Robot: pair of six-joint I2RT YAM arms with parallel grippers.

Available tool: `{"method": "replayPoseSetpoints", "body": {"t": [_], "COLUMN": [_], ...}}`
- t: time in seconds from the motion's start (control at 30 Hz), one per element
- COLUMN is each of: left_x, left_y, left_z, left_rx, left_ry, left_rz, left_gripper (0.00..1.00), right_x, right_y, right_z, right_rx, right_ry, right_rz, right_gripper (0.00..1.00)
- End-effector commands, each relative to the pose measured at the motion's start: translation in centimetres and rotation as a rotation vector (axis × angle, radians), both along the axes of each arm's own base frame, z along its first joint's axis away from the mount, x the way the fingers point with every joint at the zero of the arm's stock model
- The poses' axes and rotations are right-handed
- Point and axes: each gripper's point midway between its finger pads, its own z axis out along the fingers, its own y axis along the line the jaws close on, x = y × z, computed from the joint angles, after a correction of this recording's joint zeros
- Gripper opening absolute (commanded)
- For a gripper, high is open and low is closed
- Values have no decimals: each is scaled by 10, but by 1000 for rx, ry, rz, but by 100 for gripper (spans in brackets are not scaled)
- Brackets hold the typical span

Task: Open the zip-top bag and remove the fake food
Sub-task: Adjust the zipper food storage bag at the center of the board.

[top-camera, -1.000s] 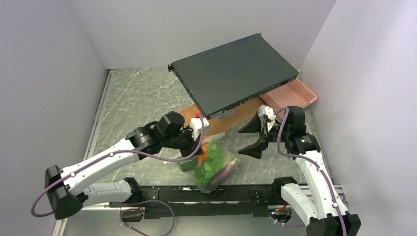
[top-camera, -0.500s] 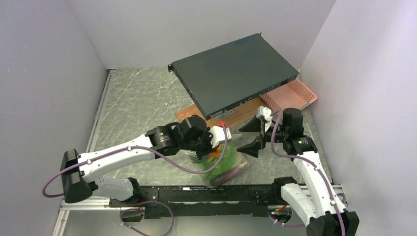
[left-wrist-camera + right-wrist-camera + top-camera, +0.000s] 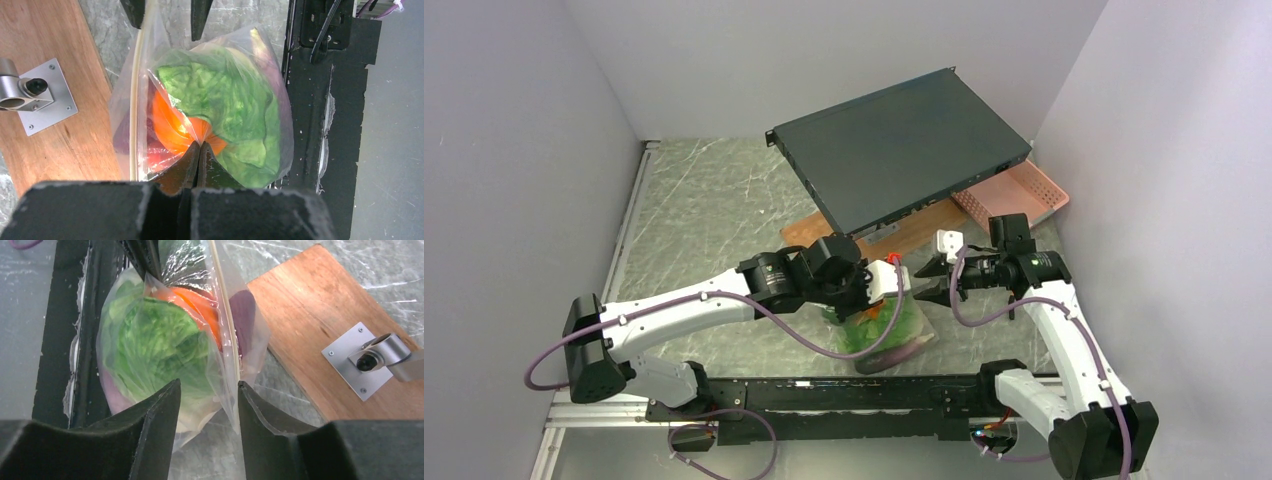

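Observation:
The clear zip-top bag hangs near the table's front rail, its zip strip running along one side. Inside it shows the fake food: a green leafy piece, an orange piece and something red low down. My left gripper is shut on a pinch of the bag's film over the orange piece. My right gripper faces it from the other side, open, with the bag's loose edge between its fingers. From above, the left gripper and right gripper meet over the bag.
A black flat rack unit leans over a wooden board carrying a metal bracket. A pink lattice basket sits at the back right. The black base rail runs just in front of the bag.
My left arm has carried the bag to the right, up to the right gripper. The right gripper has swung toward the bag, and its jaws have narrowed around the bag's edge.

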Motion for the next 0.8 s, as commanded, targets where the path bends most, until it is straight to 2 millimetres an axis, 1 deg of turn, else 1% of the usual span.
{"method": "replayPoseSetpoints", "body": {"t": [0.0,0.13,0.23,0.27,0.37,0.47,0.53,0.57,0.63,0.73,0.77], "left_x": [3,3,2,2,3,3,3,3,3,4,6], "left_y": [-18,-20,-22,-22,-23,-24,-24,-24,-25,-26,-26], "left_z": [40,43,45,45,46,46,46,47,47,46,48], "left_rx": [-105,-114,-120,-121,-127,-129,-132,-134,-138,-143,-155], "left_ry": [-73,-77,-85,-87,-91,-93,-94,-94,-94,-91,-90], "left_rz": [-36,-47,-56,-57,-59,-61,-62,-62,-65,-55,-35], "left_gripper": [0,0,0,0,0,0,0,0,0,0,0], "right_x": [-1,5,10,12,18,22,24,25,25,23,22], "right_y": [0,3,3,4,3,2,2,2,3,6,6], "right_z": [5,2,0,-1,-6,-10,-13,-14,-13,-5,-1], "right_rx": [-25,-23,-29,-32,-45,-60,-68,-68,-61,-38,-31], "right_ry": [-81,-84,-86,-84,-85,-89,-88,-87,-86,-78,-77], "right_rz": [50,37,24,18,-5,-17,-23,-24,-22,-18,-17], "right_gripper": [44,41,33,33,38,40,40,38,28,0,0]}}
